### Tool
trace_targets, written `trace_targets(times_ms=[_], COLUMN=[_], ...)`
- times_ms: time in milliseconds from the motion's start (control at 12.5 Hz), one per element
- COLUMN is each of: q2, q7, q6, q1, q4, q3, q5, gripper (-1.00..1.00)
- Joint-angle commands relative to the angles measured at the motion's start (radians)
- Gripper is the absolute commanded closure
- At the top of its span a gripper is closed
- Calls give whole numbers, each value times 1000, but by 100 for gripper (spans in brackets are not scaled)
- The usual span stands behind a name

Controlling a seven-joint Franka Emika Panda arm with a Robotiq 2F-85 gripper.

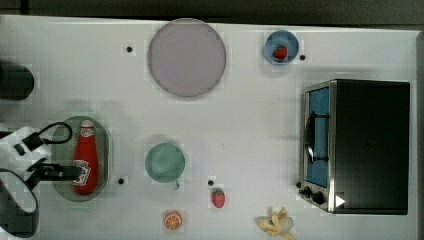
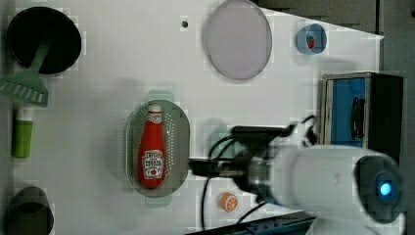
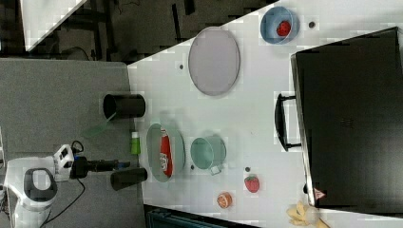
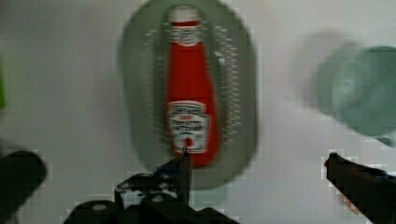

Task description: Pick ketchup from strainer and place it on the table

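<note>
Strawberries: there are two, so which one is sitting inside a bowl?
The strawberry in the small blue bowl, at the table's far edge in the top view. The other strawberry lies bare on the table near the orange slice.

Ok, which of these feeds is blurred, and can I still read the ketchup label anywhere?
Wrist view: smeared throughout, the red ketchup squeeze bottle soft-edged, its label unreadable. Left view: the bottle is sharper, though blocky, and its label text is still illegible.

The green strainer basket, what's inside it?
The ketchup bottle lies flat inside the strainer, white cap at one end. The strainer's floor beneath the bottle is covered, so anything under there can't be seen.
</note>
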Motion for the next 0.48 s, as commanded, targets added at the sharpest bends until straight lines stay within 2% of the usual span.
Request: trace_targets(times_ms=[80,480], q2=[60,202], q7=[46,140], q6=[147,446], q1=[-15,-2], q4=[-59,-181], q3=[-2,-4], q5=[-26,-148], gripper=[-100,-100])
